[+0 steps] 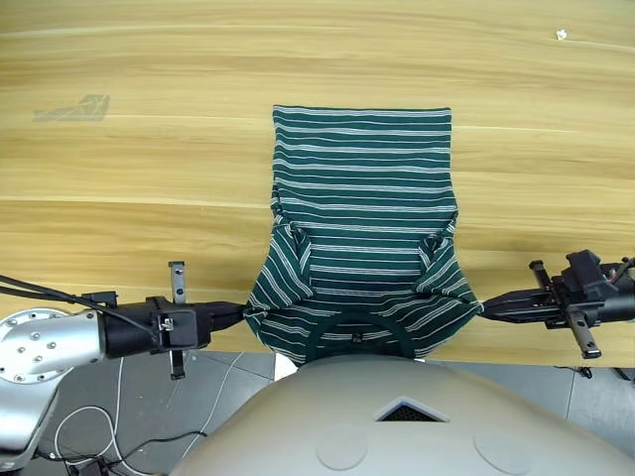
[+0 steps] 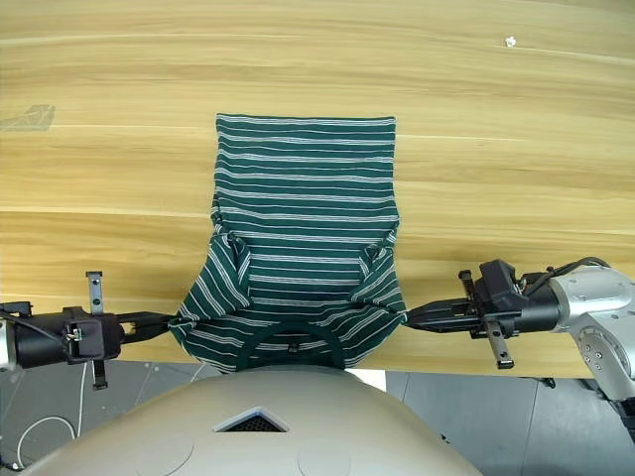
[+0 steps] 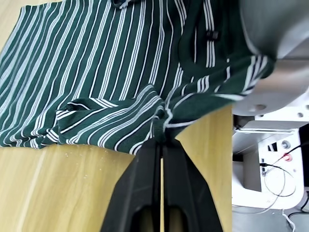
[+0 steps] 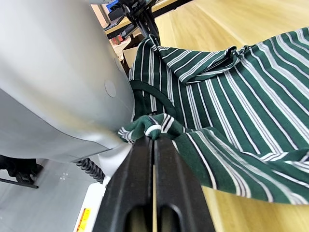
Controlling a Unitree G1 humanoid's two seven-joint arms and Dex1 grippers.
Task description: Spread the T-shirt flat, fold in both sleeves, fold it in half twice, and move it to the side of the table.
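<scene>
A dark green T-shirt [image 1: 363,198] with white stripes lies on the wooden table [image 1: 149,169], sleeves folded in, hem at the far end and collar [image 1: 357,332] at the near edge. My left gripper [image 1: 245,311] is shut on the shirt's near left shoulder corner [image 3: 161,126]. My right gripper [image 1: 483,308] is shut on the near right shoulder corner [image 4: 153,126]. Both corners are pinched and slightly lifted at the table's front edge, the cloth stretched between them.
The wooden table extends wide on both sides of the shirt and beyond it. A small white scrap [image 1: 561,35] lies at the far right. Cables [image 1: 89,416] hang below the front edge.
</scene>
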